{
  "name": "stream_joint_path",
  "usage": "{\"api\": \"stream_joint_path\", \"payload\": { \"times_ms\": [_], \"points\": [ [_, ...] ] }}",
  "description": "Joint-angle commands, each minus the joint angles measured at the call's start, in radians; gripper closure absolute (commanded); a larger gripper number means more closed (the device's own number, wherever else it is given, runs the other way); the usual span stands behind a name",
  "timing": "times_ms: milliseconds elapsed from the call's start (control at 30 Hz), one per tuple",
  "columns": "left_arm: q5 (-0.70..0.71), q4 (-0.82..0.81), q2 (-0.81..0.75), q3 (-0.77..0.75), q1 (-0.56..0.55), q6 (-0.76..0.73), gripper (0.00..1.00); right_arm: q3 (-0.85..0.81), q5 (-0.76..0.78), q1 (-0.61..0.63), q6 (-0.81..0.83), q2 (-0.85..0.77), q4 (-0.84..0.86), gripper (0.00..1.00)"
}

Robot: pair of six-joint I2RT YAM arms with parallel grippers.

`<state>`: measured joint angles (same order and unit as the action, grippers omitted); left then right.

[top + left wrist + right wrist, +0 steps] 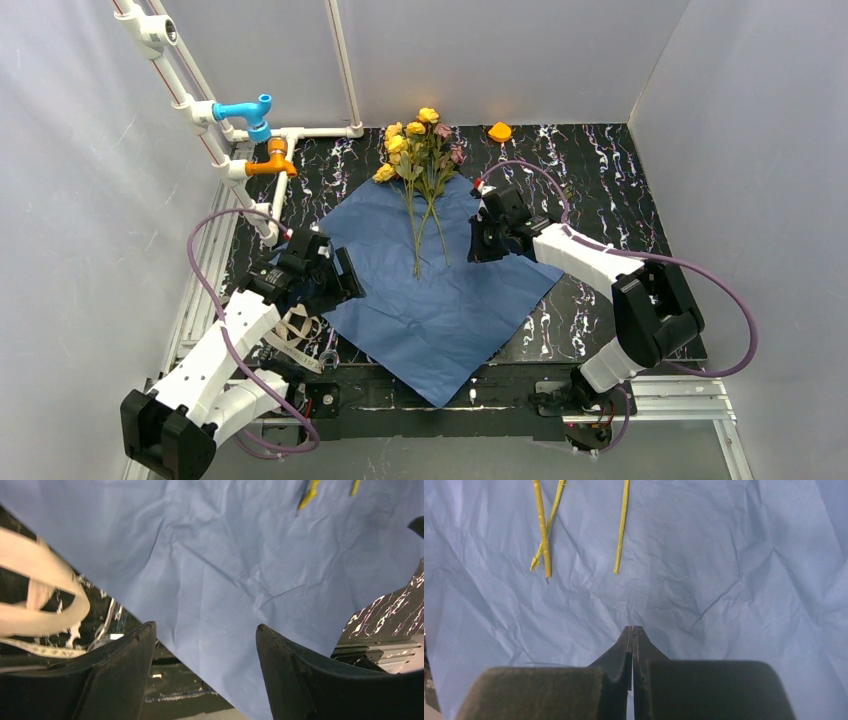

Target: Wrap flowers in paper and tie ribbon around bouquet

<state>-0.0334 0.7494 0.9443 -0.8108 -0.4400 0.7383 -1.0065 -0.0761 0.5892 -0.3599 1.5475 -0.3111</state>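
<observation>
I log: left gripper (pixel 205 627), jaws wide apart, empty, over the paper (pixel 440 300) edge; cream ribbon (pixel 35 560) looped just left of it. Right gripper (pixel 632 630), pinched closed, empty, above creased blue paper. Beyond both: yellow and pink roses (pixel 420 140), stems lying on the paper.

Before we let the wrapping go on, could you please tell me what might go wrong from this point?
1. The right pincer is shut with its tips above the creased light blue paper sheet; lowering and dragging there could tear it or shift the loose dried yellow and pink roses.
2. The looped beige fabric ribbon lies beside the open left pincer, which might snag it.
</observation>
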Motion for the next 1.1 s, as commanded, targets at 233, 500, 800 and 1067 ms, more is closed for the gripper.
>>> {"api": "stream_joint_path", "payload": {
  "times_ms": [233,500,800,1067],
  "points": [
    [-0.032,0.055,-0.096,0.073,0.027,0.032,0.31,0.152,-0.078,0.007,-0.1,-0.274,-0.061,0.11],
    [-0.167,-0.046,0.016,0.026,0.026,-0.168,0.34,0.395,-0.024,0.01,-0.76,-0.543,-0.181,0.02],
    [-0.199,-0.015,0.107,-0.072,0.027,-0.362,0.37,0.555,-0.013,0.029,-0.971,-0.764,-0.281,0.07],
    [-0.225,-0.047,0.12,-0.052,0.027,-0.387,0.38,0.63,0.001,0.156,-1.05,-0.768,-0.276,0.08]
  ]
}}
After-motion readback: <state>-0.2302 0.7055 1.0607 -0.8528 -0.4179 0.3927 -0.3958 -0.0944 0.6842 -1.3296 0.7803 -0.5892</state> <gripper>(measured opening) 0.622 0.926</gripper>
